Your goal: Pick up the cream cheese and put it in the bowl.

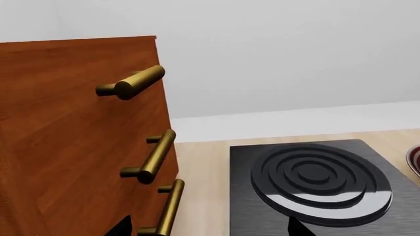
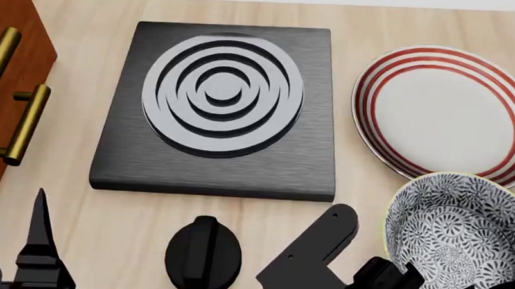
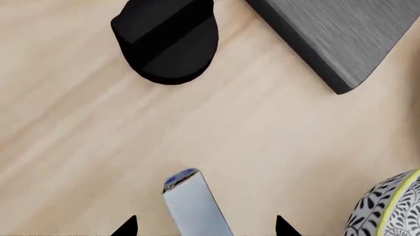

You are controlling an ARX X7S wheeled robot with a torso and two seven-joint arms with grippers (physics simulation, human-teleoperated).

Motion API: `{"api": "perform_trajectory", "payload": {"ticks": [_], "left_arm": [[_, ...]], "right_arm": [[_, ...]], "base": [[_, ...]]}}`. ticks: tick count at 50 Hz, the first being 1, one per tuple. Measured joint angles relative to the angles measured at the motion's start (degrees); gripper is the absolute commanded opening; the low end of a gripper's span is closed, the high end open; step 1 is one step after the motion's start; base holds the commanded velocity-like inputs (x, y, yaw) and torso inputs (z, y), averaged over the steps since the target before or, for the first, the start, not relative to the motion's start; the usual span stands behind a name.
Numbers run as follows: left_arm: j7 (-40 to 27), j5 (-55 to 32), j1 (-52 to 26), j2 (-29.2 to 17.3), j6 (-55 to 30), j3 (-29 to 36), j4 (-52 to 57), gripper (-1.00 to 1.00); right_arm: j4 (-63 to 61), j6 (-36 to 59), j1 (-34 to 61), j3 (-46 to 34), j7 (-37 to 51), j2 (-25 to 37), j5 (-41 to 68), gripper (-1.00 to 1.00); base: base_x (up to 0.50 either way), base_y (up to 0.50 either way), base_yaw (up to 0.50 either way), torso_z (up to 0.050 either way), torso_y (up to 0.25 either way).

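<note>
The cream cheese (image 3: 195, 204) lay on the wooden counter (image 3: 262, 137) between the right gripper (image 3: 205, 227)'s 2 spread fingertips, untouched. The bowl (image 3: 392, 206) stood at 3 o'clock. Left gripper state: cannot tell.

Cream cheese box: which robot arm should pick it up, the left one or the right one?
The right one, probably. The cream cheese lies between the right tool's open tips, with the bowl close by. The left wrist view shows only the cabinet and the stove.
</note>
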Motion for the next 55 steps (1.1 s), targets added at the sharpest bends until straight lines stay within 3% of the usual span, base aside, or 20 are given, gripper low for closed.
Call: {"api": "perform_trajectory", "payload": {"ticks": [55], "left_arm": [[-0.39, -1.16, -0.14, -0.66, 0.86, 0.26, -0.11, 1.0]], "right_arm": [[3.16, -3.27, 0.14, -6.69, -9.69, -0.15, -10.88, 1.0]], "base": [[0.0, 0.0, 0.0, 0.0, 0.0]]}}
